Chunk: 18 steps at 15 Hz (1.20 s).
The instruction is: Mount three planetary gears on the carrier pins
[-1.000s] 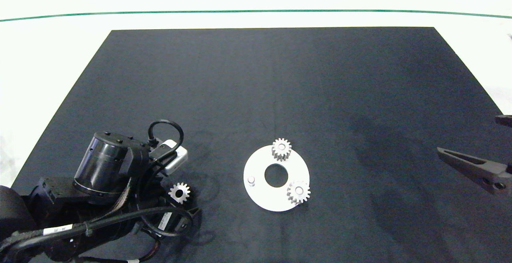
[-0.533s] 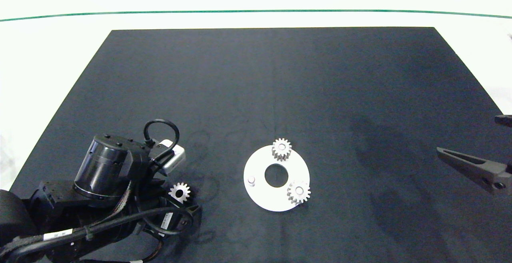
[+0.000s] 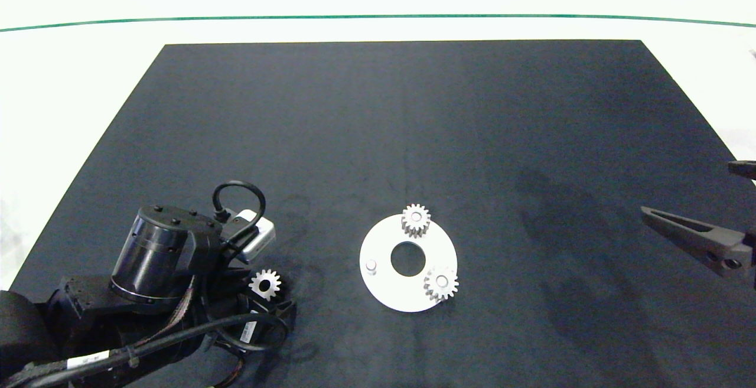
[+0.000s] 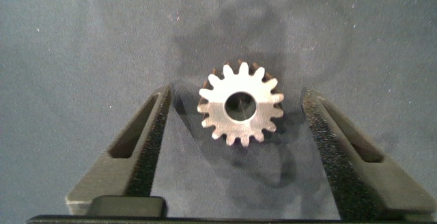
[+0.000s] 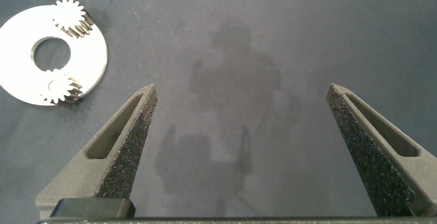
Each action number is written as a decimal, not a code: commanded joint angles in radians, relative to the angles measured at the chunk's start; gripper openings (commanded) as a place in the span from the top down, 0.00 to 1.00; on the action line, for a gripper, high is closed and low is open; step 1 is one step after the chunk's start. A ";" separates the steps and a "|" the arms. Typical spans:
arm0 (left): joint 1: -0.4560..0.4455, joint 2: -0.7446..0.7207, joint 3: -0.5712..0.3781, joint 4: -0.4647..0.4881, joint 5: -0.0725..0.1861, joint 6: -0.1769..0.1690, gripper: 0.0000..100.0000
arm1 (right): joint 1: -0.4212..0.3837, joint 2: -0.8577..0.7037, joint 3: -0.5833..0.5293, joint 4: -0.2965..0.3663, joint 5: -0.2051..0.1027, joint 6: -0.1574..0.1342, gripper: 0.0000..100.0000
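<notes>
A white disc (image 3: pixel 384 293) lies on the black mat, near the front middle. Two silver gears sit on its pins, one at the far side (image 3: pixel 415 220) and one at the near right (image 3: pixel 440 283). The third pin (image 3: pixel 370 266) stands bare on the disc's left. A loose third gear (image 3: pixel 264 284) lies flat on the mat to the left of the disc. My left gripper (image 4: pixel 235 108) is over it, open, with the gear (image 4: pixel 240 110) between its fingers (image 4: pixel 147 149), untouched. My right gripper (image 5: pixel 242 128) hangs open at the mat's right edge, with the disc (image 5: pixel 24 91) far off.
The black mat (image 3: pixel 401 128) covers most of the white table. A green line (image 3: pixel 378 17) runs across the far table top. The left arm's body and cables (image 3: pixel 153 293) fill the near left corner.
The left arm has shifted slightly down and towards the near edge around the loose gear. The right gripper has drifted a little farther away. Gears and disc have not moved.
</notes>
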 commanded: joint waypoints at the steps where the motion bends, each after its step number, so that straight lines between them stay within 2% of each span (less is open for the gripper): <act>1: -0.001 -0.001 0.002 -0.004 0.002 0.001 0.31 | 0.000 0.005 0.001 0.001 -0.003 -0.001 0.00; 18: -0.023 0.002 0.007 -0.052 0.004 0.002 0.65 | -0.001 -0.001 0.000 -0.001 -0.003 -0.001 0.00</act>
